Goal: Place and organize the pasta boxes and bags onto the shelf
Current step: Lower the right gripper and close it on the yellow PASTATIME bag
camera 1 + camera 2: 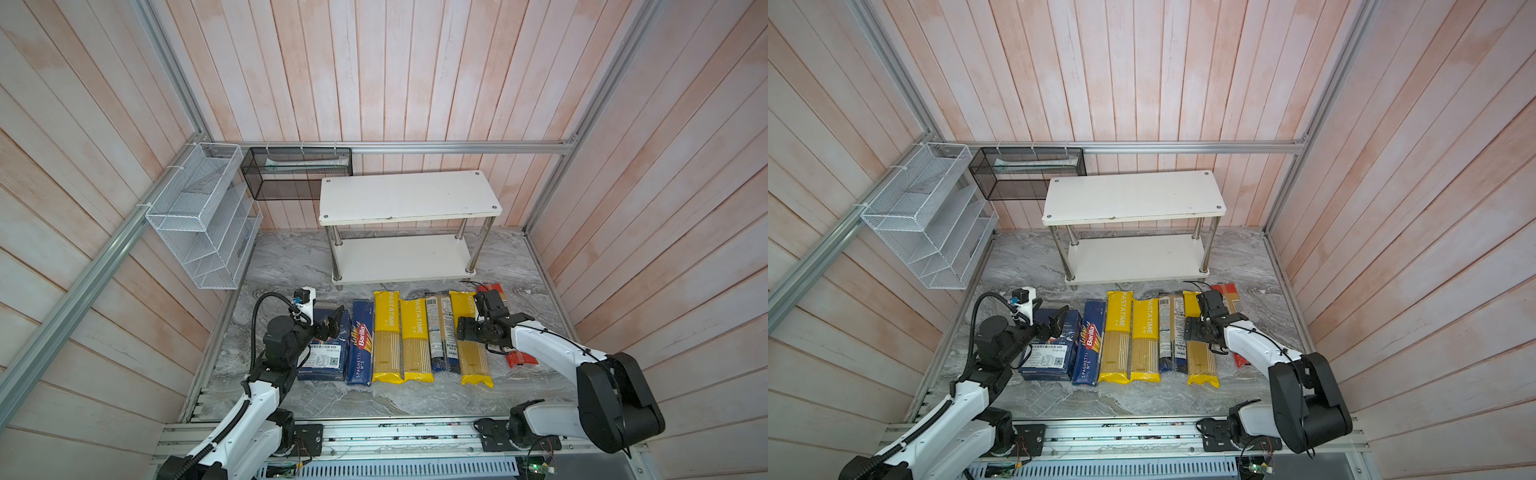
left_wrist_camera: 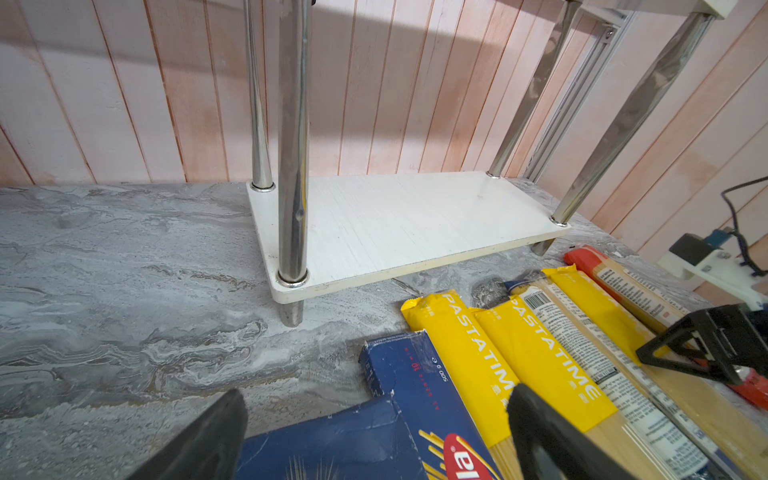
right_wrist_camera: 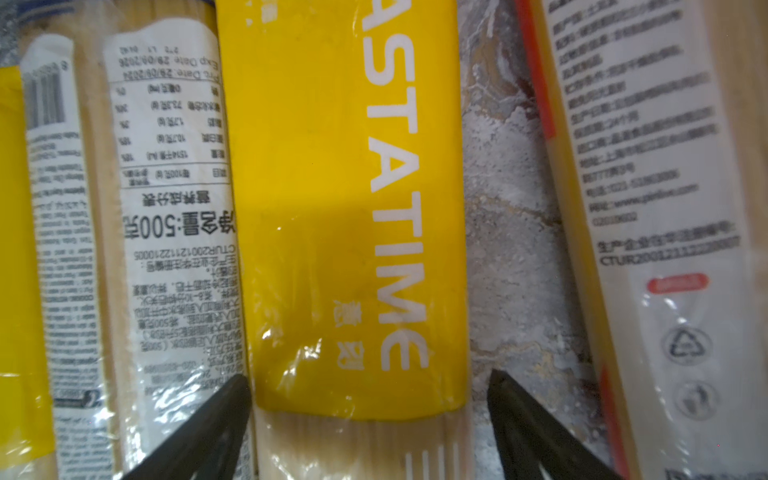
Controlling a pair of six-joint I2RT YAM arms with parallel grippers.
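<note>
Grey marble table (image 1: pixel 291 257), shelf (image 1: pixel 409 199) bare at the far side.
Right tool (image 3: pixel 370 395), jaws wide, straddles the rightmost yellow bag (image 3: pixel 332 208) in the near row: probably slippery film, brittle strands, so grip mid-length. Left tool (image 2: pixel 378 392) gapes over blue boxes (image 2: pixel 332 440).

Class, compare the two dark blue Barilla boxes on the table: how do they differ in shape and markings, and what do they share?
The wide box is broad; the narrow box is long and slim. The wide box bears a white label; the narrow box shows the red Barilla logo and "SPAGHETTI". Both are dark blue and lie flat, side by side, on the marble table, not on the shelf.
</note>
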